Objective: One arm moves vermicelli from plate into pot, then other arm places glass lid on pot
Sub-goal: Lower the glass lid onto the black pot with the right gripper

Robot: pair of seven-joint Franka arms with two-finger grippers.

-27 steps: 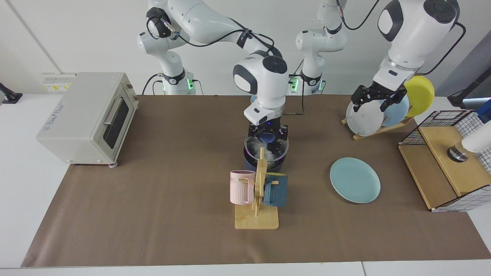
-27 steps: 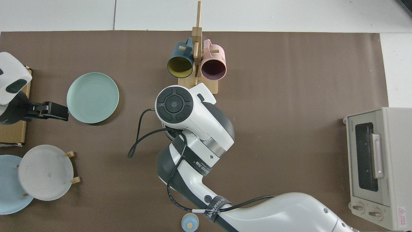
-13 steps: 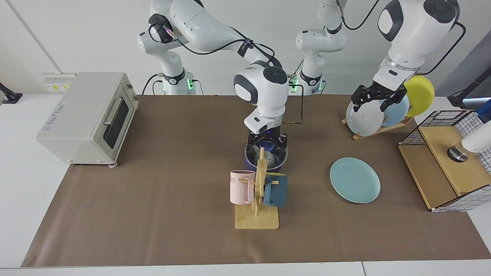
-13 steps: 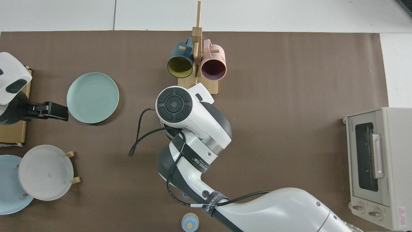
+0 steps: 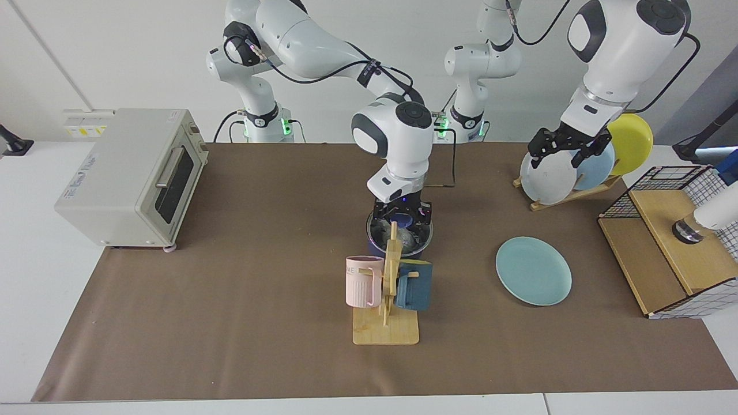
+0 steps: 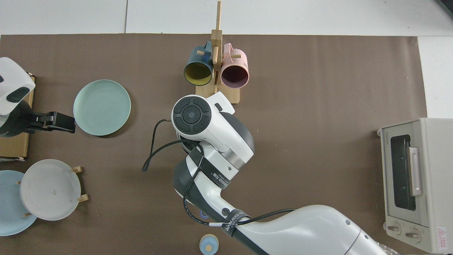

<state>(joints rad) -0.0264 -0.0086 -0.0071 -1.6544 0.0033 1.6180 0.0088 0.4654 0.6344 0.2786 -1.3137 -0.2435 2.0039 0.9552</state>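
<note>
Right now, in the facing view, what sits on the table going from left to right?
Toaster oven → pink mug → dark teal mug → pale teal plate → wire-sided wooden box.

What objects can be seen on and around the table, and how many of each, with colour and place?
pot: 1, dark navy, table centre, behind the mug stand
glass lid: 1, clear with blue knob, on the pot
plate: 1, pale teal, flat on the mat, empty
mug stand: 1, wooden, holding a pink mug and a dark teal mug
plate rack: 1, wooden, with white, light-blue and yellow plates upright
toaster oven: 1, pale grey, at the mat's edge
wire basket: 1, black wire and wood
right gripper: at the lid's knob
left gripper: waits by the plate rack
</note>
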